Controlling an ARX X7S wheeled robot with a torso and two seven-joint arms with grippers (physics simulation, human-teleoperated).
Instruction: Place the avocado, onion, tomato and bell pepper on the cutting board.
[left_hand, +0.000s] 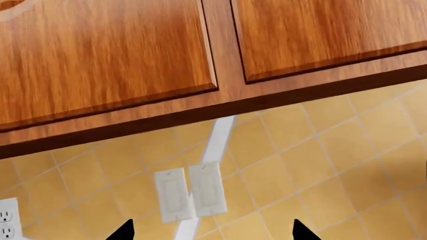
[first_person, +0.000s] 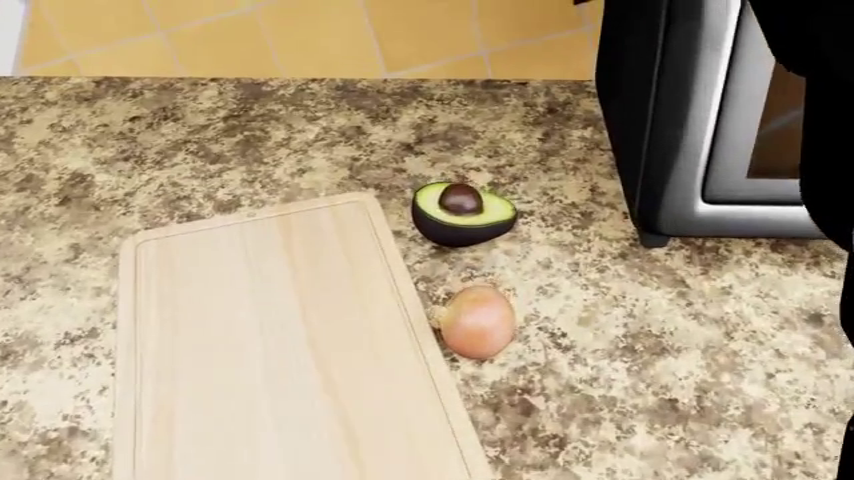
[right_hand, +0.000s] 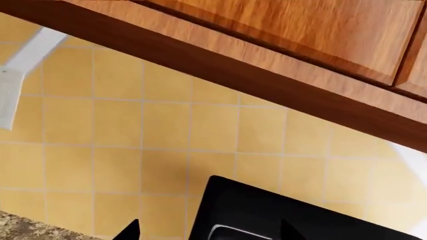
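Observation:
In the head view the pale wooden cutting board (first_person: 267, 350) lies on the speckled counter with nothing on it. The halved avocado (first_person: 462, 212) sits just past the board's far right corner, pit up. The tan onion (first_person: 477, 321) rests beside the board's right edge, nearer to me. Tomato and bell pepper are out of view. My left gripper (left_hand: 215, 232) is open and empty, aimed at the tiled wall under the cabinets. My right gripper (right_hand: 210, 232) is also open and empty, facing the wall and the microwave's top. Neither gripper shows in the head view.
A steel and black microwave (first_person: 694, 120) stands on the counter at the right, to the right of the avocado. A dark part of my right arm (first_person: 821, 120) crosses the right edge. Wooden wall cabinets (left_hand: 107, 55), two light switches (left_hand: 190, 192) and an outlet (left_hand: 8, 222) hang on the yellow tile wall.

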